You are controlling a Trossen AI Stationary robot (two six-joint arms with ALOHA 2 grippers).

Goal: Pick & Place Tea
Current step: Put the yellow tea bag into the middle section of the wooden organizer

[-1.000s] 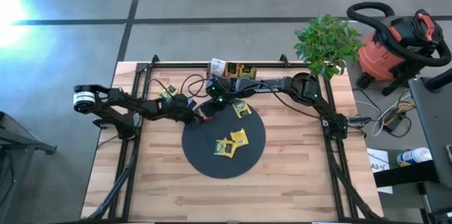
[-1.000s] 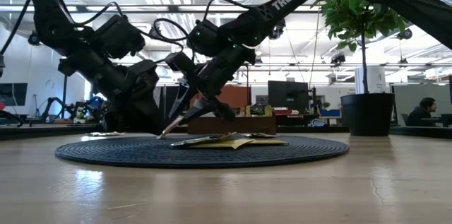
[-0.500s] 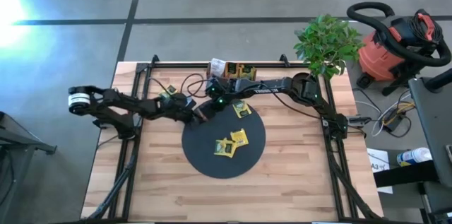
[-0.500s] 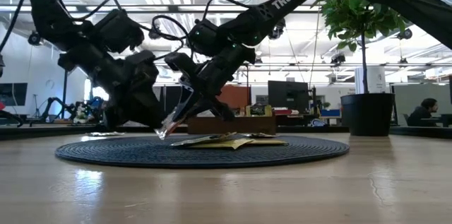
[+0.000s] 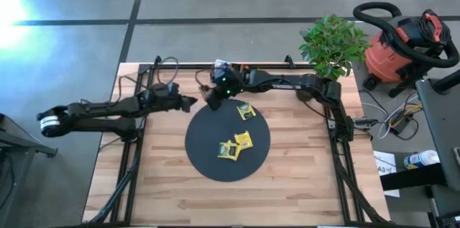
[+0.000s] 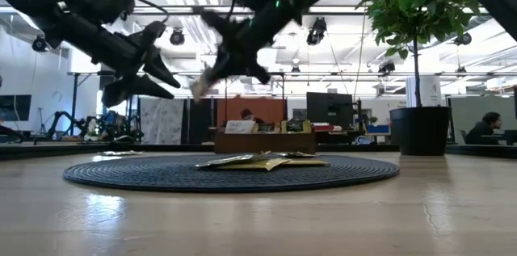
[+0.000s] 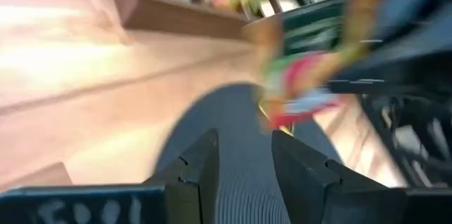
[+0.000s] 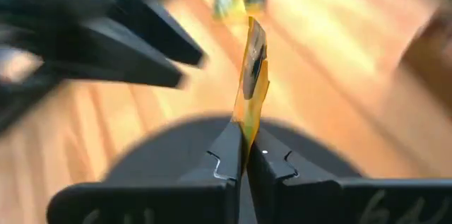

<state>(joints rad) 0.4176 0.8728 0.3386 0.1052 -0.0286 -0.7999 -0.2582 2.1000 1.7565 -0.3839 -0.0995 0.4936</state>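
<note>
We find the right gripper [image 8: 244,155] raised above the black disc's [image 5: 208,149] upper-left edge, jaws closed on a yellow tea packet [image 8: 252,75]. The left gripper [image 5: 191,101], jaws open and empty, hovers just left. Three tea packets [image 5: 236,146] lie on the disc, mid-desk [image 5: 302,185].

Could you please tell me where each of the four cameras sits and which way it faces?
High view: overhead, looking straight down on the table, black disc and both arms.
Low view: at table-top height, looking level across the disc into the room; both arms hang overhead.
Left wrist view: on the left arm, looking past its open left gripper toward the disc.
Right wrist view: on the right arm, looking past its right gripper, shut on a yellow tea packet.
Both wrist views share that packet.
</note>
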